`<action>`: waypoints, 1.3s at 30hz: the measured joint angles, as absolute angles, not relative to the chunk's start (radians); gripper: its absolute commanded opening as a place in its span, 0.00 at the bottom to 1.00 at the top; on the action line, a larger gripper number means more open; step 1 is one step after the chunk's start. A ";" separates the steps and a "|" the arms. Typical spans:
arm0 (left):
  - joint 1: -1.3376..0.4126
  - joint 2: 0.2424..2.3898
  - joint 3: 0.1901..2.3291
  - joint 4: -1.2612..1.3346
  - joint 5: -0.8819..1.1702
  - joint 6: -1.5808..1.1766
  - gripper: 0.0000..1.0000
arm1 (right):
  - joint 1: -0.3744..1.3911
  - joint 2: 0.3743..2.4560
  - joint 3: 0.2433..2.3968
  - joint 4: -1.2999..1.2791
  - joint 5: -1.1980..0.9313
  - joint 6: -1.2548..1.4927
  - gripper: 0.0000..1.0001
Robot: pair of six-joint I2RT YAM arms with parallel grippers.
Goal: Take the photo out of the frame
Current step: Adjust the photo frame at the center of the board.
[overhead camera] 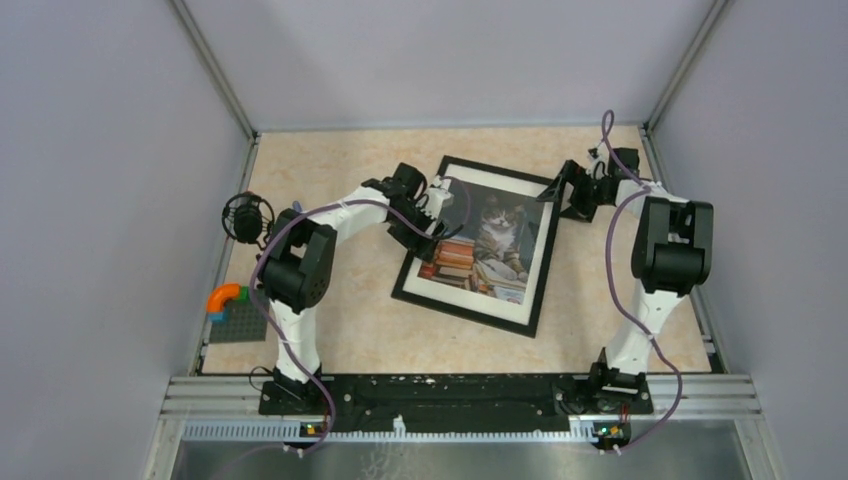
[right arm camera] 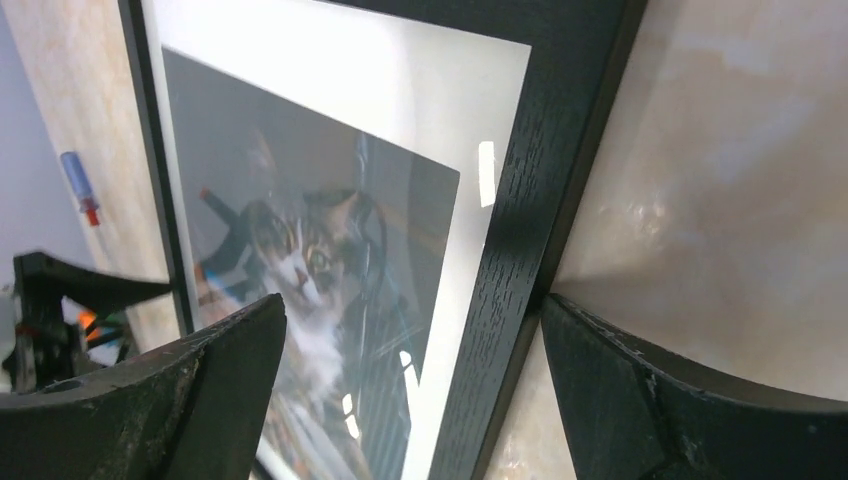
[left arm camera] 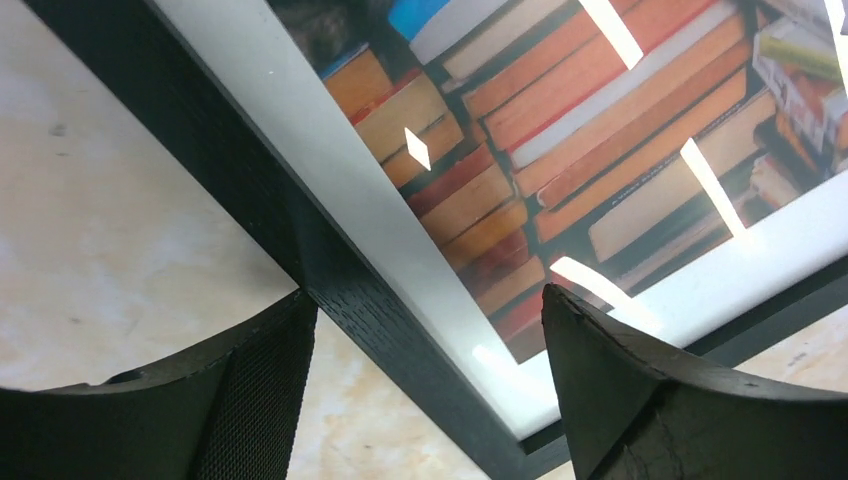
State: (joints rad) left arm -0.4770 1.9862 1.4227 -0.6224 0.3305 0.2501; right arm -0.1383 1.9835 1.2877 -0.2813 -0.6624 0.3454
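The black frame [overhead camera: 465, 312] lies face up, slightly turned, in the middle of the table. The photo [overhead camera: 490, 240] of a cat among books sits inside it behind glass. My left gripper [overhead camera: 432, 215] is open and low over the frame's left edge. In the left wrist view [left arm camera: 430, 330] the black bar [left arm camera: 380, 300] runs between its fingers, with the photo's books [left arm camera: 560, 150] beyond. My right gripper [overhead camera: 566, 196] is open at the frame's far right corner. In the right wrist view [right arm camera: 415, 350] its fingers straddle the right bar [right arm camera: 530, 230], with the cat print [right arm camera: 320, 260] beside it.
A grey brick plate with an orange and blue arch [overhead camera: 232, 308] lies at the table's left edge. A black round object [overhead camera: 247, 217] stands behind it. A small blue marker with a red tip [right arm camera: 78, 185] lies near the black round object. Walls close in on three sides.
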 measured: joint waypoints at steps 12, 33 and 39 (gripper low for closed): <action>-0.680 1.842 1.549 -0.497 0.152 0.002 0.99 | -0.167 1.648 1.137 -0.235 -0.550 0.329 0.99; -1.132 2.325 1.975 -0.406 -0.285 -0.294 0.72 | -0.393 1.522 1.132 -0.498 -0.586 0.263 0.94; -1.136 2.416 2.041 -0.412 -0.305 -0.314 0.62 | -0.402 1.534 1.098 -0.501 -0.620 0.262 0.91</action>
